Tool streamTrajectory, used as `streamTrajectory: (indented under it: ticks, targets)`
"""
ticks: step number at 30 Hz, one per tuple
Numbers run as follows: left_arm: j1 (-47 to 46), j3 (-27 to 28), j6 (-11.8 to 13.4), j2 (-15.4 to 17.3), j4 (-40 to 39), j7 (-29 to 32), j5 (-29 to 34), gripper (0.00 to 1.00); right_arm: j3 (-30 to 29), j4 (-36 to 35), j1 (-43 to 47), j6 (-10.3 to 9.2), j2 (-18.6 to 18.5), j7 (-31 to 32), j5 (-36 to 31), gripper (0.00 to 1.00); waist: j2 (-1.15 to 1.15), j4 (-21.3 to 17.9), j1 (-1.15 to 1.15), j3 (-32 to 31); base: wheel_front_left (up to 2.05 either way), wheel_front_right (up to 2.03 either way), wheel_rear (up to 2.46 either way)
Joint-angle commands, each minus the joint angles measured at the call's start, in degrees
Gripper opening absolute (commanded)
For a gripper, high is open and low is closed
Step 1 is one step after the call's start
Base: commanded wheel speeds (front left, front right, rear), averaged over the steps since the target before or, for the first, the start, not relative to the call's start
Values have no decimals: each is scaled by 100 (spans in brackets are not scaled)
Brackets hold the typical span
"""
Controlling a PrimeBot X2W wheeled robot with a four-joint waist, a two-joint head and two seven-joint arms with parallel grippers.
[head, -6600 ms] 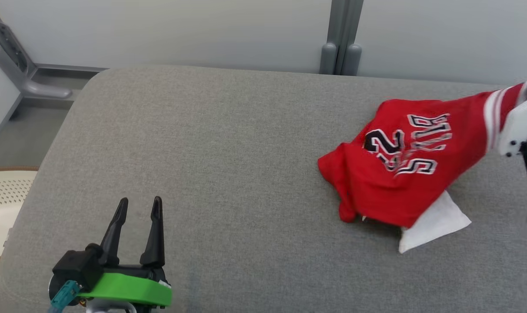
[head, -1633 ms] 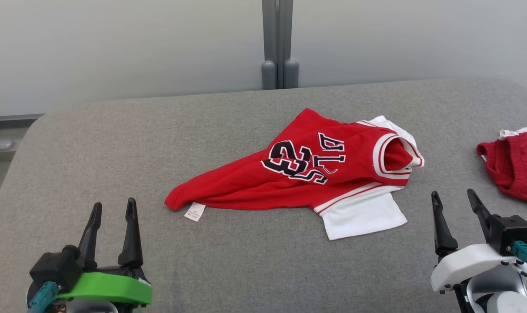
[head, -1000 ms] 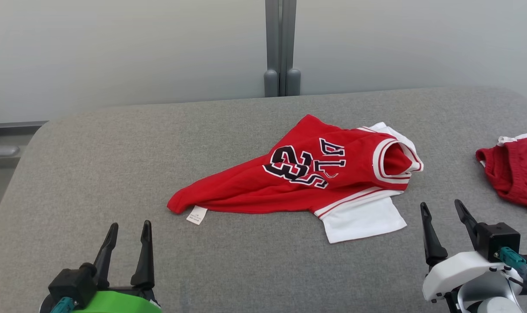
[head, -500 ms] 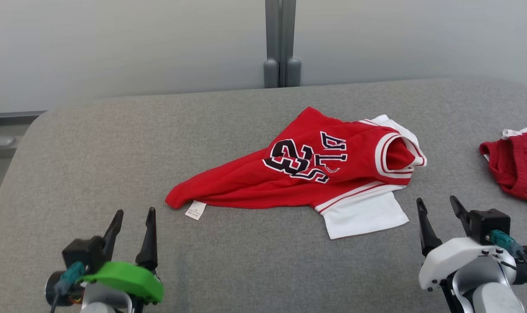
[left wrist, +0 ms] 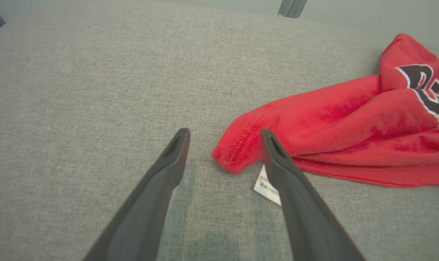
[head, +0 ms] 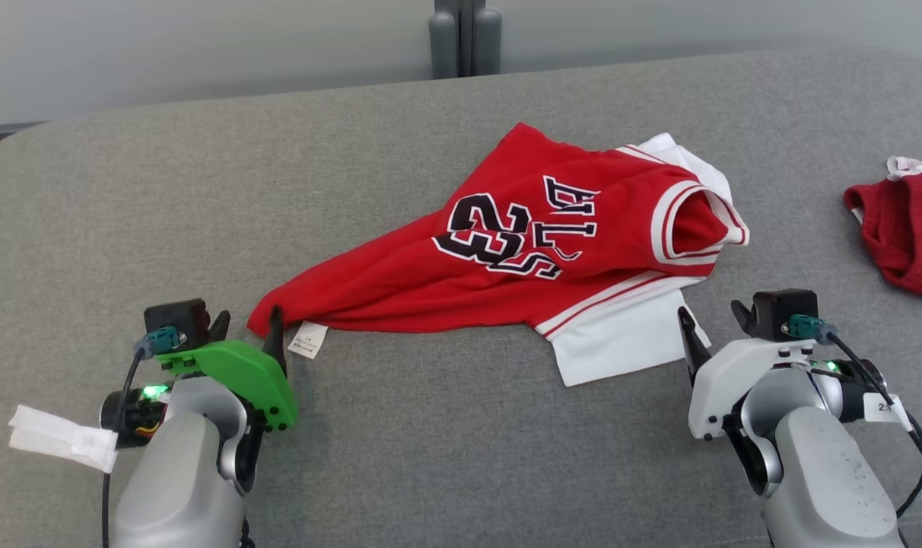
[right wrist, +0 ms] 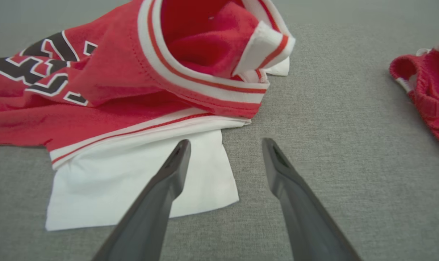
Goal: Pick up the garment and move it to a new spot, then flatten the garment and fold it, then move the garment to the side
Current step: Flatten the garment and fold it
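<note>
Though the jersey [head: 552, 251] lies in plain sight near the middle of the bench [head: 164, 190], we cannot read all of it: the number 23 faces us sideways, and the letters beside it vanish partly into a fold. Red with white trim and crumpled, it narrows toward our left into a corner with a small label [head: 306, 339]. At its right end a trimmed opening gapes, and a white panel [head: 621, 346] sticks out flat from under the near edge; how much more white lies beneath we cannot see.

Our left hand [head: 249, 320] stands just at that red corner, fingers spread and holding nothing. In the head view a black block [head: 176, 313] hides most of one finger. In the left wrist view the corner sits between the fingertips, and one finger covers part of the label, whose print is too small to read. We cannot tell whether either finger touches the cloth.

Our right hand [head: 710, 310] is just beside the white panel, fingers likewise apart and empty. In the right wrist view one finger crosses the panel's corner and the other stands over bare bench; contact is unclear.

Well apart, at the bench's right, a second red garment [head: 906, 228] is cut off by the frame.
</note>
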Motion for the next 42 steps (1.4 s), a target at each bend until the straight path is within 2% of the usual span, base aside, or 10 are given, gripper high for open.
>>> streamTrajectory:
  ticks: [1,20,21,22,23,24,25,35,38,42]
  targets:
    - [-145,-4,47,3,159,-69,-31,100,27,133,-99,-10,-18,-50,14,100,0,-156,0,275,0,0,0]
    - [-682,-272,-68,-219,1725,-333,-211,100,331,1228,-443,-8,-1,341,-285,100,0,-110,0,595,0,0,0]
    - [-677,-285,-74,-228,1776,-346,-235,100,352,1244,-432,-6,1,371,-299,85,0,-108,0,600,0,0,0]
    - [-681,-299,-86,-237,1829,-345,-239,88,389,1250,-424,-5,4,408,-307,44,0,-107,0,604,0,0,0]
    - [-695,-324,-103,-244,1880,-320,-239,51,434,1263,-402,-4,6,447,-307,5,0,-110,0,605,0,0,0]
    - [-706,-337,-123,-247,1915,-325,-252,46,460,1266,-385,-4,7,489,-321,0,0,-112,0,601,0,0,0]
    - [-728,-352,-136,-249,1955,-351,-261,0,482,1258,-356,-5,4,520,-326,0,0,-114,0,591,0,0,0]
    - [-809,-173,-409,-225,1509,-1053,-794,0,202,168,-171,-7,-23,127,163,0,0,-131,0,201,0,0,0]
    - [-693,-139,-461,-234,1038,-1174,-1229,0,-46,-510,30,-8,-21,8,355,0,0,-142,0,28,0,0,0]
    - [-444,-499,-470,-240,-228,-1065,-2372,0,-377,-1700,219,-7,-20,15,695,0,0,-189,0,-196,0,0,0]
